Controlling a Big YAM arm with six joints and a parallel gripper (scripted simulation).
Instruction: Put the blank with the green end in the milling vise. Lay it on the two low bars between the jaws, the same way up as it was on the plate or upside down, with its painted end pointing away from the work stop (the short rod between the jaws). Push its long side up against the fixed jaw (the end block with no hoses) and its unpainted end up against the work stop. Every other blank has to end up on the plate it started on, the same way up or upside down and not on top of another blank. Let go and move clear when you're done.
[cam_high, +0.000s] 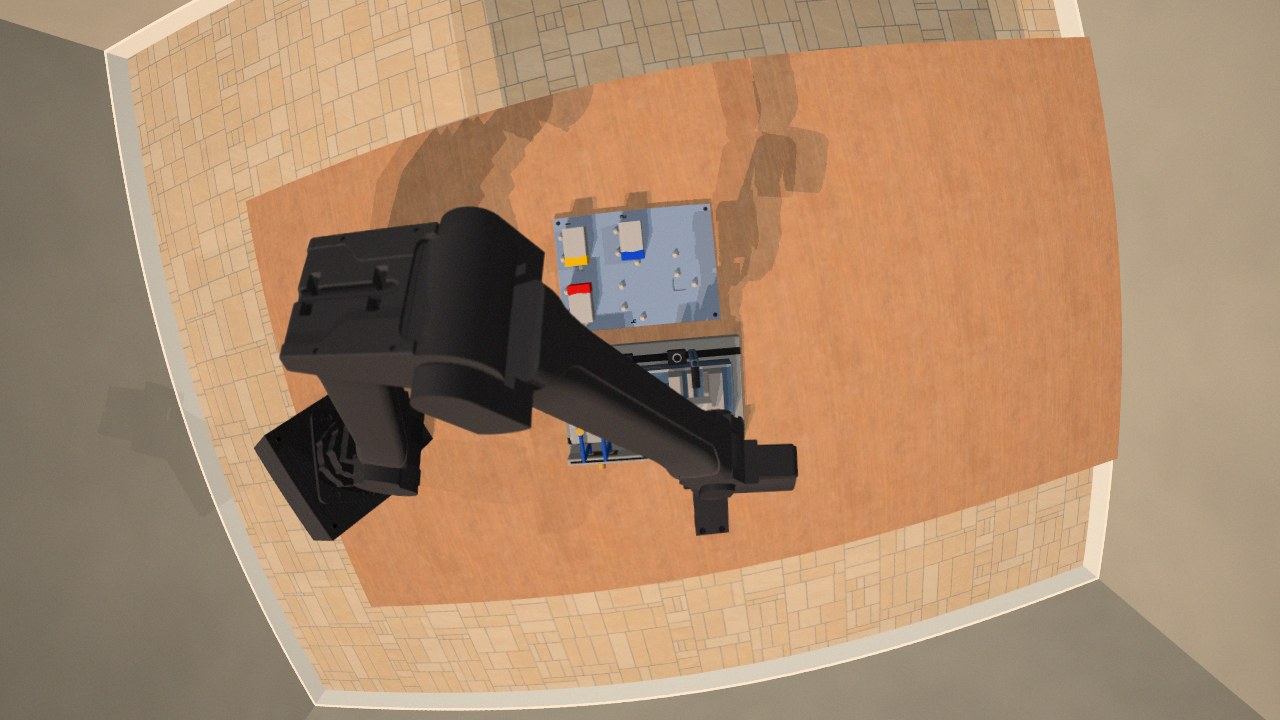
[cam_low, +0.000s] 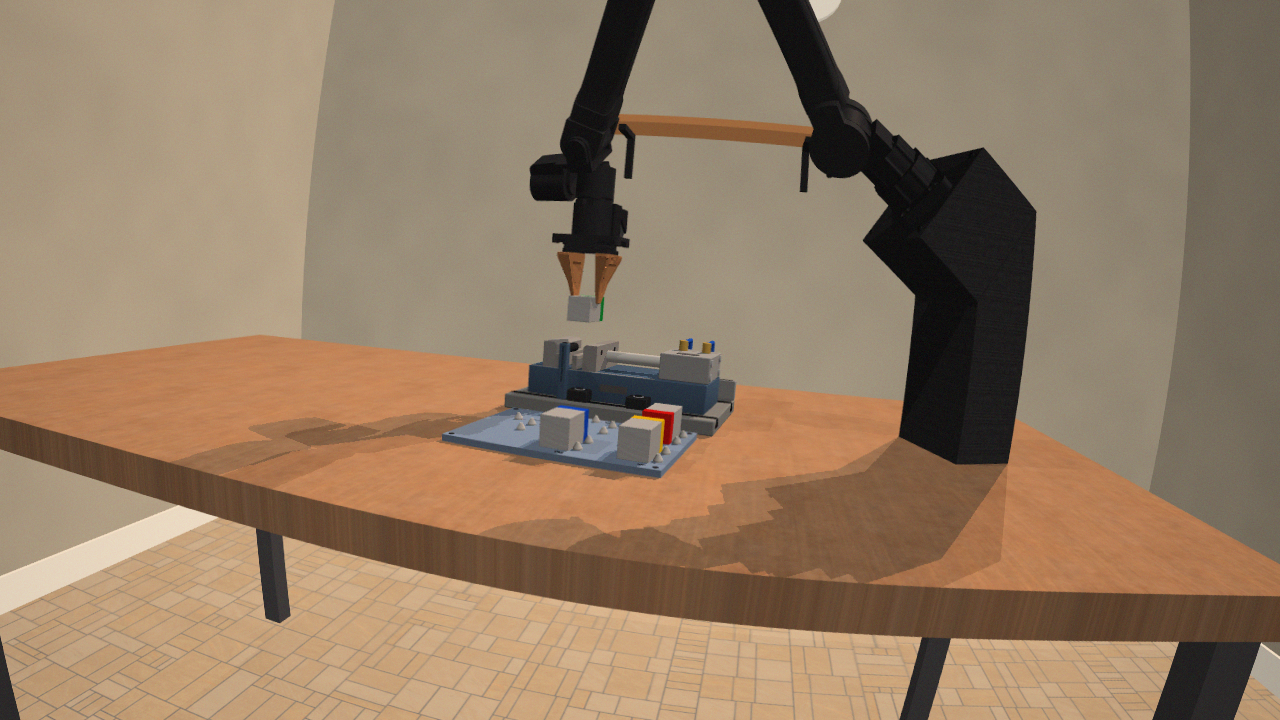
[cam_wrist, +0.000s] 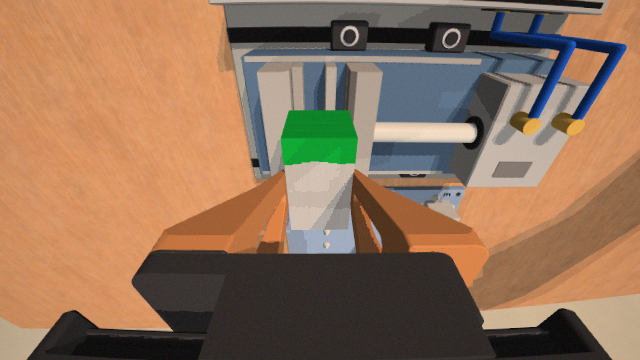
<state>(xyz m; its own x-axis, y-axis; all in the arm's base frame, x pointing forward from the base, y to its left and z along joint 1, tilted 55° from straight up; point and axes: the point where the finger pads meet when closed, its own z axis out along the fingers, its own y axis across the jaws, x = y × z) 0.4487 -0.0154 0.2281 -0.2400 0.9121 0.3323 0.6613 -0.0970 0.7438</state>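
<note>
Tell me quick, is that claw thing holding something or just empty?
Gripper: closed on the blank with the green end, held in the air above the vise.

The green-ended blank (cam_wrist: 318, 175), a grey rectangular bar, hangs level in the air above the milling vise (cam_low: 626, 380), over the gap between its jaws. It is clamped across its grey sides by the end effector (cam_wrist: 319, 200), its painted end pointing away from the wrist.
</note>
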